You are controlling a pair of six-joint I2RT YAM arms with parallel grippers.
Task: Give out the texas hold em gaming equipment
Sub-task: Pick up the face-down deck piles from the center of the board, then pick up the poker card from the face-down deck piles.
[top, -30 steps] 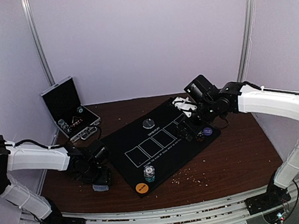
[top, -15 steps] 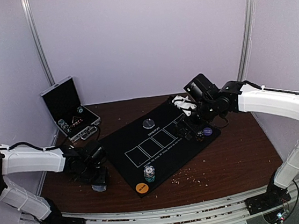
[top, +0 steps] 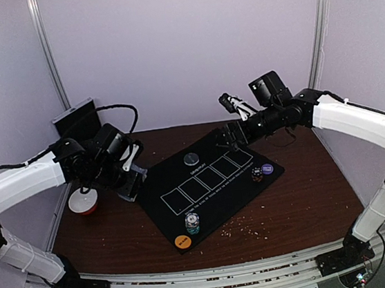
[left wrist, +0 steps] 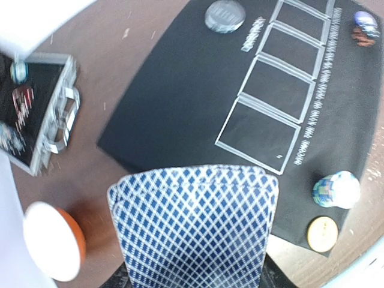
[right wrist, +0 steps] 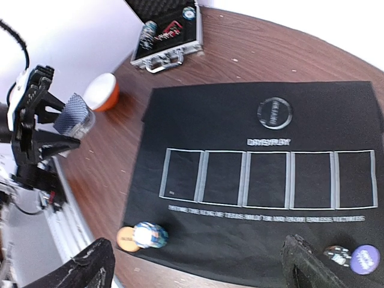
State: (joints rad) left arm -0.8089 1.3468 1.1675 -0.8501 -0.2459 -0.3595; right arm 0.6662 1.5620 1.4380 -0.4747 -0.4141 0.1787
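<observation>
The left gripper is clamped on the deck of cards. The blue diamond backs hide its fingers from its own camera. It hangs between the bowl and the black mat. The right gripper gapes wide over the mat's far end. From overhead, the left arm covers most of the silver case.

You have one black mat printed with five card boxes. Count two stacks of poker chips, the near stack and the far stack. There are three round discs: clear disc, orange disc, purple disc. Add one deck of cards, one silver case and one bowl.
</observation>
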